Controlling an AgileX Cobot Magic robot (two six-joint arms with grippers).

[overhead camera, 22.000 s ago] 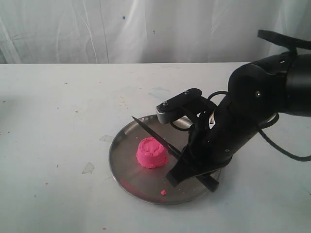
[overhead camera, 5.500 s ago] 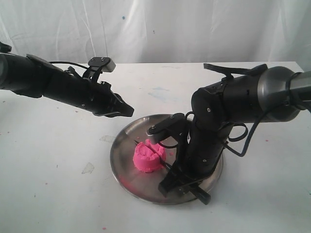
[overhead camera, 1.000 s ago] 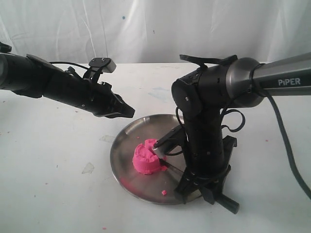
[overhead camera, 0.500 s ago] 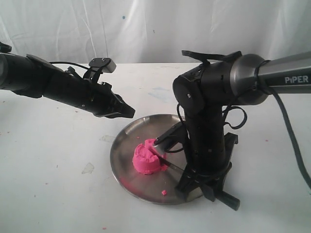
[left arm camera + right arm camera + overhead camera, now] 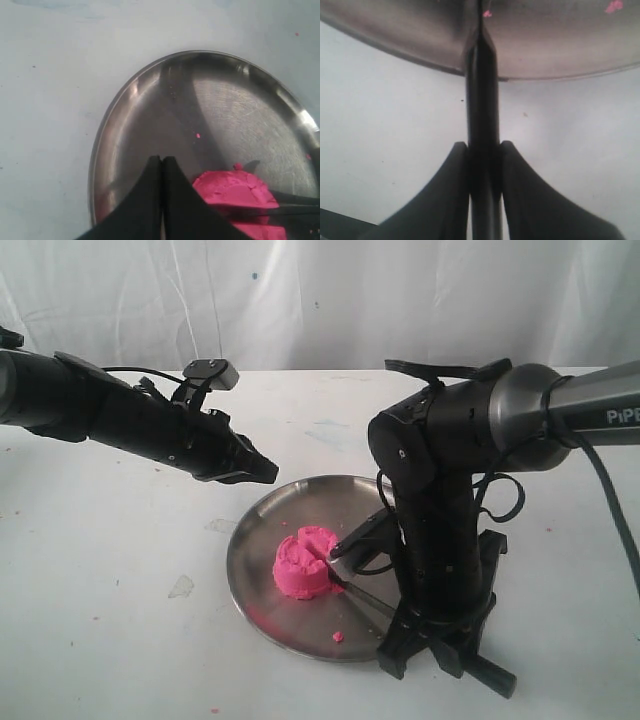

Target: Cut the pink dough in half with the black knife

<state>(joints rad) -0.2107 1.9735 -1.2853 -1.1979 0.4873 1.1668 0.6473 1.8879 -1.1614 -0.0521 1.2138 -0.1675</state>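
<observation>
The pink dough [image 5: 302,563] sits as one lump on the steel plate [image 5: 262,515], with a groove across its top. My right gripper [image 5: 428,637] is shut on the black knife [image 5: 372,598] at its handle, low over the plate's front right rim. The blade slants down to the dough's right side, and the handle end [image 5: 493,678] sticks out past the plate. In the left wrist view the blade [image 5: 296,198] lies as a dark band across the dough [image 5: 231,186]. My left gripper [image 5: 268,471] hovers shut and empty just above the plate's far left rim.
A pink crumb [image 5: 338,637] lies near the plate's front rim, and smaller pink specks dot the white table [image 5: 120,640]. A white curtain [image 5: 320,300] closes off the back. The left arm stretches in from the left edge.
The right arm has shifted toward the front right, drawing the knife back so less blade lies in the dough. The left arm has moved in and down toward the plate.
</observation>
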